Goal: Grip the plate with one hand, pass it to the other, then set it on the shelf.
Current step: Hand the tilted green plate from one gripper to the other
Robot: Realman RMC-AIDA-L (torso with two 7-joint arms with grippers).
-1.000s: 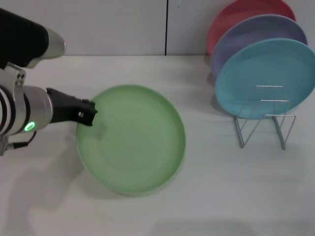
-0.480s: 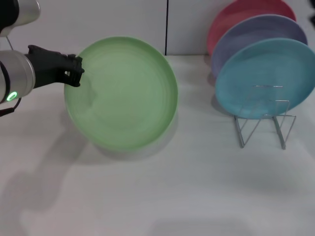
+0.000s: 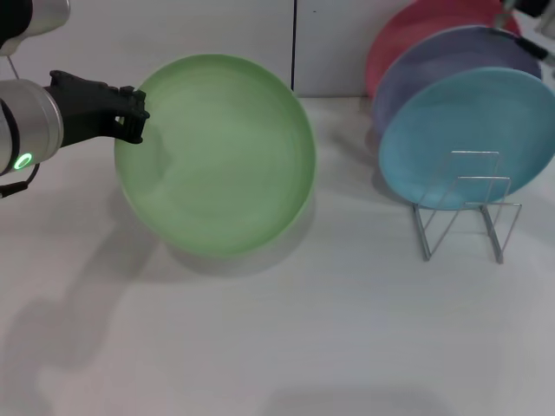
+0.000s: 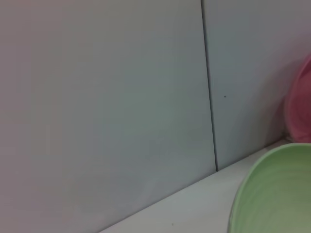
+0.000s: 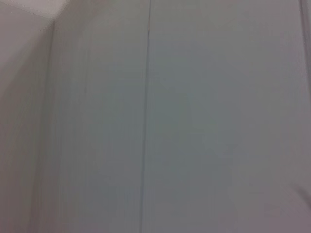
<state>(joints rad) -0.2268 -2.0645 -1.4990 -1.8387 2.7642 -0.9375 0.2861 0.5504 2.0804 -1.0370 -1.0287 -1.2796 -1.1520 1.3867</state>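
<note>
The light-green plate point(image 3: 221, 156) is lifted off the table and tilted, its face toward me, left of centre in the head view. My left gripper point(image 3: 134, 117), black on the arm with the green ring, is shut on the plate's left rim. The plate's rim also shows in the left wrist view point(image 4: 277, 194). The silver wire rack point(image 3: 464, 208) stands on the table at the right. A small part of my right gripper point(image 3: 529, 16) shows at the top right corner, above the rack. The right wrist view shows only the wall.
A teal-blue plate point(image 3: 468, 134), a lavender plate point(image 3: 451, 61) and a pink plate point(image 3: 416, 35) stand slanted in the rack, with free wire loops in front of them. The white table point(image 3: 286, 338) stretches in front; a grey wall is behind.
My left gripper has lifted the green plate off the table, raised it toward the wall and tilted it. Part of my right arm has come into view at the top right.
</note>
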